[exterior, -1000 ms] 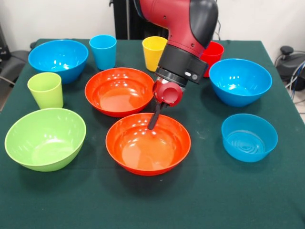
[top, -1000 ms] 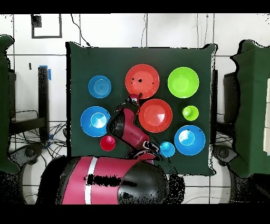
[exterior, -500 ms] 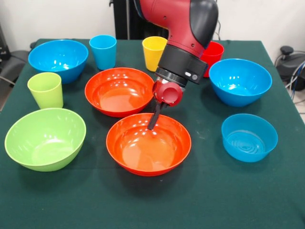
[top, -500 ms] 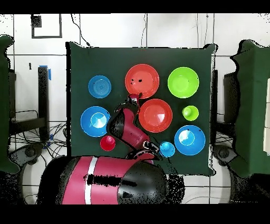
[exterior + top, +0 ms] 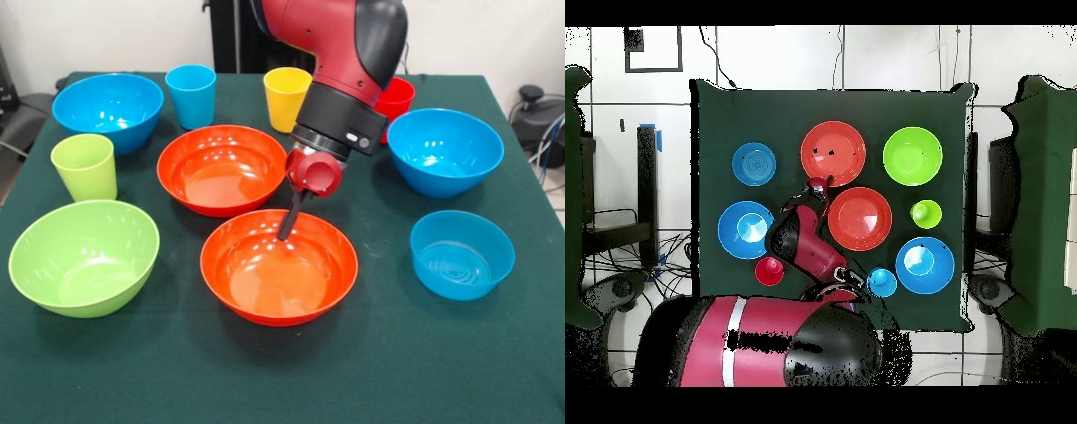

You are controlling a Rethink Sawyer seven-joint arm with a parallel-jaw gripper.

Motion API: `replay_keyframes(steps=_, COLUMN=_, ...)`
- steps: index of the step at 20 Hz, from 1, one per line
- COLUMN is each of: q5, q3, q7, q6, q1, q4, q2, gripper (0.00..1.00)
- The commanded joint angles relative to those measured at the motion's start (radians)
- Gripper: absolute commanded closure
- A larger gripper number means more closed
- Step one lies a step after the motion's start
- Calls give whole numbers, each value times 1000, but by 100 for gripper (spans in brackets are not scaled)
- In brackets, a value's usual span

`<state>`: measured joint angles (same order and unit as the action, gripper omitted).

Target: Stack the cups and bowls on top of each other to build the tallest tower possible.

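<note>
On a green table (image 5: 424, 371), from the left, lime bowl (image 5: 84, 256), lime cup (image 5: 85, 166), two orange bowls (image 5: 222, 168) one behind the other, gripper (image 5: 286, 231) at the near one's far rim, grip state unclear, blue bowls (image 5: 445, 150) right, nothing stacked.

The round orange plastic bowls (image 5: 279, 276) look shiny and smooth. The dark green table cloth (image 5: 371, 371) looks soft and dull.

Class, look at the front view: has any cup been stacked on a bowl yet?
No: the green cup, blue cup and yellow cup all stand on the table.
</note>
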<state>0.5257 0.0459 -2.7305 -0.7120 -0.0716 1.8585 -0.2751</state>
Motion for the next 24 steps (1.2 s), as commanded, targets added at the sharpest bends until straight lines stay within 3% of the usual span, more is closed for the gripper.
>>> replay_keyframes(steps=1, q5=10, q3=-122, q7=-196, q6=95, q1=17, q4=31, q2=33, gripper=100)
replay_keyframes(steps=15, q5=-11, q3=-97, q7=-143, q6=176, q1=1, q4=92, q2=-76, gripper=100)
replay_keyframes(steps=24, q5=-59, q3=-126, q7=-139, q6=152, q1=-36, q4=45, q2=-31, gripper=100)
